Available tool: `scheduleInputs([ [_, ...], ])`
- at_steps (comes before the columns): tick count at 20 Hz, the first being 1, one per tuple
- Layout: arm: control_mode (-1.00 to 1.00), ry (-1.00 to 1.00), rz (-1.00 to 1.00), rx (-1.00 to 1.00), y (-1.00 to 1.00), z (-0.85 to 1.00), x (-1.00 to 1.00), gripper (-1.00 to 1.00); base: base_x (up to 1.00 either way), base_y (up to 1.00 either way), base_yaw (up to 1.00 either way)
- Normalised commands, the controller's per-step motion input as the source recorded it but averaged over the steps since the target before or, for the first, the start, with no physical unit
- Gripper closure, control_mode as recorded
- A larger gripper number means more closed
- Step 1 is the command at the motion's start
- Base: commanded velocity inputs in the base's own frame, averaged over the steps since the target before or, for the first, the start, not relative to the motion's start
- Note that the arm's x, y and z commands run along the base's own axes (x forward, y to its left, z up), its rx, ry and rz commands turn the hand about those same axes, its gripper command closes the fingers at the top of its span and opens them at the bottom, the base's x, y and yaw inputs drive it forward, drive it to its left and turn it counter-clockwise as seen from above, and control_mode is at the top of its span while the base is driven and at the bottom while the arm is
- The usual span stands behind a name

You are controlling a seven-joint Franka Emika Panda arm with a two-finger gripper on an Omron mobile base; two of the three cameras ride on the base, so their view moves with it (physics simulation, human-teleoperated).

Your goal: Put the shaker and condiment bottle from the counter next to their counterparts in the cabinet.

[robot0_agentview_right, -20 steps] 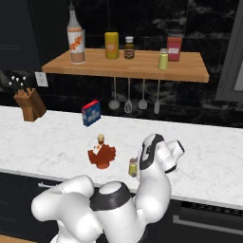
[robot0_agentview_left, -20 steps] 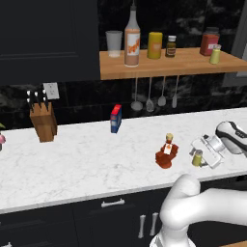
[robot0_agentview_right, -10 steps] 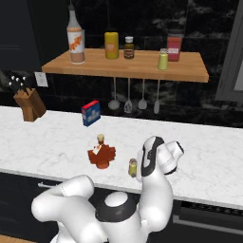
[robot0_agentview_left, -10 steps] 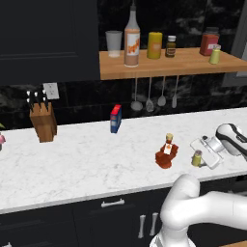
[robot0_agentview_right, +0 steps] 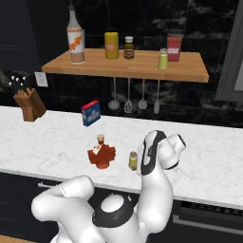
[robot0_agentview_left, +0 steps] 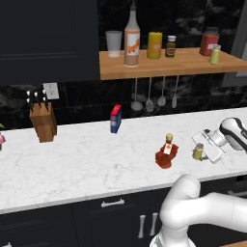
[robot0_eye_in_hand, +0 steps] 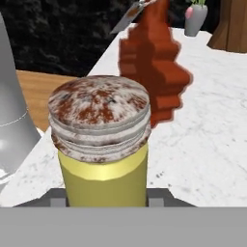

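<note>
The small yellow-green shaker (robot0_eye_in_hand: 102, 144) with its pale speckled cap stands between my fingertips (robot0_eye_in_hand: 58, 198), which press against its sides. My gripper (robot0_agentview_left: 201, 151) (robot0_agentview_right: 138, 161) is shut on the shaker (robot0_agentview_left: 198, 152) (robot0_agentview_right: 133, 160), just above the white marble counter (robot0_agentview_left: 87, 164) (robot0_agentview_right: 47, 137). The reddish-brown condiment bottle (robot0_agentview_left: 166, 153) (robot0_agentview_right: 100, 155) (robot0_eye_in_hand: 152, 62) stands upright on the counter just to its left. On the wooden cabinet shelf (robot0_agentview_left: 183, 65) (robot0_agentview_right: 133, 71) are the matching shaker (robot0_agentview_left: 215, 54) (robot0_agentview_right: 163, 60) at the right and the tall pale bottle (robot0_agentview_left: 131, 41) (robot0_agentview_right: 75, 40) at the left.
The shelf also holds a glass cup (robot0_agentview_left: 114, 43), a yellow canister (robot0_agentview_left: 155, 45), a small dark jar (robot0_agentview_left: 171, 47) and a red jar (robot0_agentview_left: 209, 43). Utensils (robot0_agentview_left: 149, 96) hang below it. A blue box (robot0_agentview_left: 116, 118) and a knife block (robot0_agentview_left: 42, 120) stand at the counter's back.
The shaker sits slightly higher in both base views than before, carried up a little with my hand. The condiment bottle has stayed in place.
</note>
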Motion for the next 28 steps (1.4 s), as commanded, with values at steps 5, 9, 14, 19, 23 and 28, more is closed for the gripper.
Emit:
scheduleInputs([
  [5,-1.0,0.0,-0.03,0.05,0.0,0.57,0.1,1.0,0.0,0.0,0.0],
  [9,-1.0,0.0,-0.04,0.11,0.0,0.57,0.09,1.0,0.0,0.0,0.0],
  [14,-1.0,0.0,-0.07,0.13,0.0,0.58,0.09,1.0,0.0,0.0,0.0],
  [19,-1.0,0.0,-0.08,0.12,0.0,0.62,0.15,1.0,0.0,0.0,0.0],
  [23,-1.0,0.0,-0.13,0.0,0.0,0.31,0.22,1.0,0.0,0.0,0.0],
  [28,-1.0,0.0,-0.17,0.0,0.0,0.36,0.3,1.0,0.0,0.0,0.0],
])
